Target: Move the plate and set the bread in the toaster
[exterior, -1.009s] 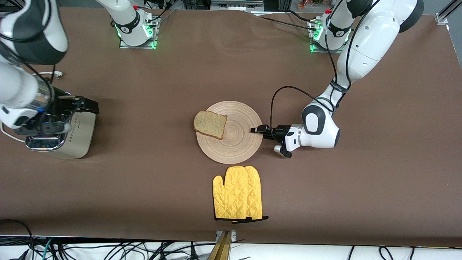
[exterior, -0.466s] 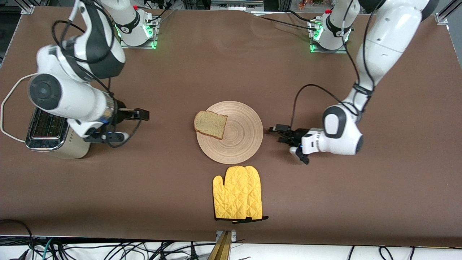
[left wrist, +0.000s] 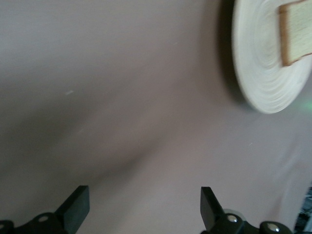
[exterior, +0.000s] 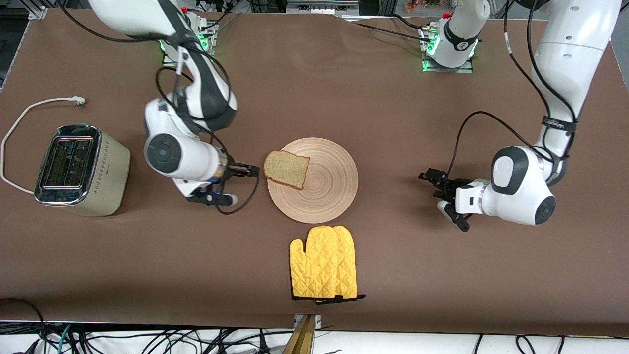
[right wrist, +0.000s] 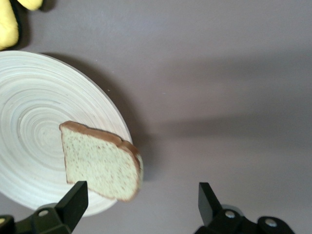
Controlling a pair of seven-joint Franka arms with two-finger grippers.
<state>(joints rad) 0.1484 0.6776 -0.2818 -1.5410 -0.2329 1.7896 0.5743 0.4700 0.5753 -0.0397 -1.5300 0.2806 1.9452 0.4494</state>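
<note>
Bread on plate edge, my right gripper just beside it

Bread [exterior: 287, 169] lies flat on the plate [exterior: 324, 191], overhanging the rim on the side toward my right arm's end of the table. My right gripper [exterior: 251, 170] hovers high just beside that overhanging crust, its fingers spread and holding nothing; in my right wrist view the slice [right wrist: 101, 167] lies just ahead of the two open fingers [right wrist: 74, 200]. My left gripper [exterior: 432, 178] is over bare table well apart from the plate, fingers also spread and empty. Yellow mitts [exterior: 323, 262] lie nearer the front camera than the plate. Toaster [exterior: 81, 170] stands at my right arm's end of the table, both slots showing.
</note>
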